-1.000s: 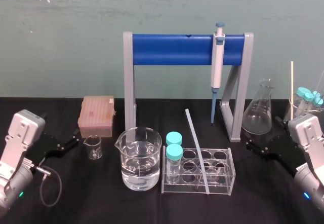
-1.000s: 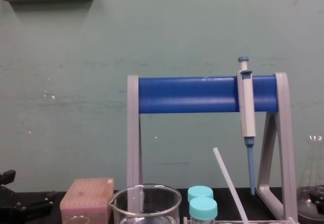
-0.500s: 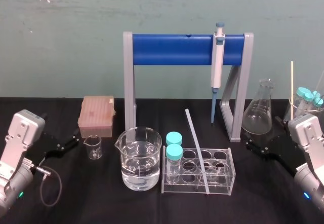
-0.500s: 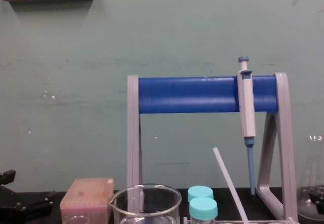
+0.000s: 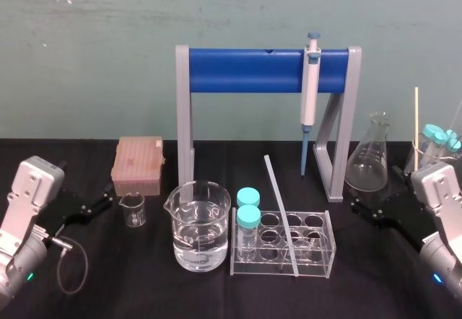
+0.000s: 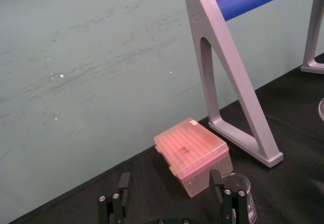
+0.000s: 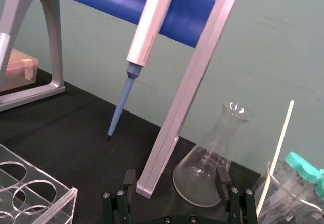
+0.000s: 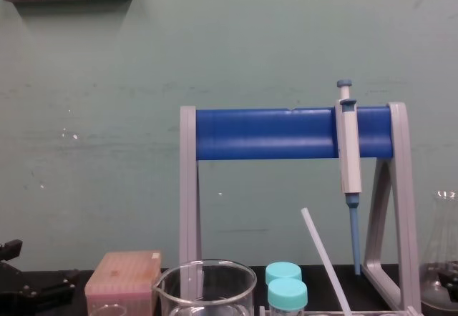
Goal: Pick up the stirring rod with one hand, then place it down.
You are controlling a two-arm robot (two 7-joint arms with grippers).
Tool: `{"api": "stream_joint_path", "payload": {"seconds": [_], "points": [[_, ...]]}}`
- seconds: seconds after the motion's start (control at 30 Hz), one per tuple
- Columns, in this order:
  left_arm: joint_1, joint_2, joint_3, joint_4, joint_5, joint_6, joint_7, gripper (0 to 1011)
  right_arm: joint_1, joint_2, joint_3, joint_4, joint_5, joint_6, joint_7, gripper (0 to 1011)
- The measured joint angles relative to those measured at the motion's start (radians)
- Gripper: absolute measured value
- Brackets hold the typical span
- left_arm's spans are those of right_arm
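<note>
**A:** Nothing has moved over the last second, as far as I can make out. Both arms sit exactly where they were, and the stirring rod hasn't budged.

**B:** Where's the rod, then?

**A:** Mid-table, leaning in the clear test tube rack. Its low end is at the rack's front, and its top end tilts back towards the blue stand. Whether its foot sits in a well or just rests across the frame, I can't tell from these angles.

**B:** And the grippers?

**A:** The left gripper is low at the table's left side, near the small beaker and the pink tip box. Its fingers are spread and hold nothing. The right gripper is low on the right, just in front of the conical flask. Its fingers are apart too, and empty. Both are well apart from the rod.

**B:** So what does the stillness mean?

**A:** To my eye, the pick hasn't begun and the whole task is still ahead. The right gripper looks better placed, since it's nearer. On the left, the large beaker stands between gripper and rod.

**B:** Any risks?

**A:** The rod is thin, slick-looking and only propped. A clumsy pinch could slide it or jolt the rack and the capped tubes beside it.
</note>
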Motion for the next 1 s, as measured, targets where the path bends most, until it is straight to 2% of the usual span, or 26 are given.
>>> {"api": "stream_joint_path", "payload": {"seconds": [0.17, 0.2, 0.3, 0.37, 0.5, 0.7, 0.9, 1.0], "points": [[0.000, 0.000, 0.000, 0.000, 0.000, 0.000, 0.000, 1000, 0.000, -0.011, 0.029, 0.001, 0.054, 0.025, 0.051, 1003], [0.000, 0.000, 0.000, 0.000, 0.000, 0.000, 0.000, 1000, 0.001, -0.016, 0.043, -0.003, 0.090, 0.034, 0.080, 1003], [0.000, 0.000, 0.000, 0.000, 0.000, 0.000, 0.000, 1000, 0.006, -0.027, 0.067, -0.013, 0.155, 0.052, 0.136, 1003], [0.000, 0.000, 0.000, 0.000, 0.000, 0.000, 0.000, 1000, 0.016, -0.044, 0.091, -0.029, 0.239, 0.082, 0.212, 1003], [0.000, 0.000, 0.000, 0.000, 0.000, 0.000, 0.000, 1000, 0.034, -0.062, 0.098, -0.049, 0.299, 0.107, 0.297, 1003], [0.000, 0.000, 0.000, 0.000, 0.000, 0.000, 0.000, 1000, 0.062, -0.084, 0.078, -0.082, 0.338, 0.148, 0.405, 1003], [0.000, 0.000, 0.000, 0.000, 0.000, 0.000, 0.000, 1000, 0.082, -0.098, 0.059, -0.099, 0.338, 0.190, 0.450, 1003], [0.000, 0.000, 0.000, 0.000, 0.000, 0.000, 0.000, 1000, 0.094, -0.106, 0.048, -0.099, 0.336, 0.234, 0.449, 1003]]}}
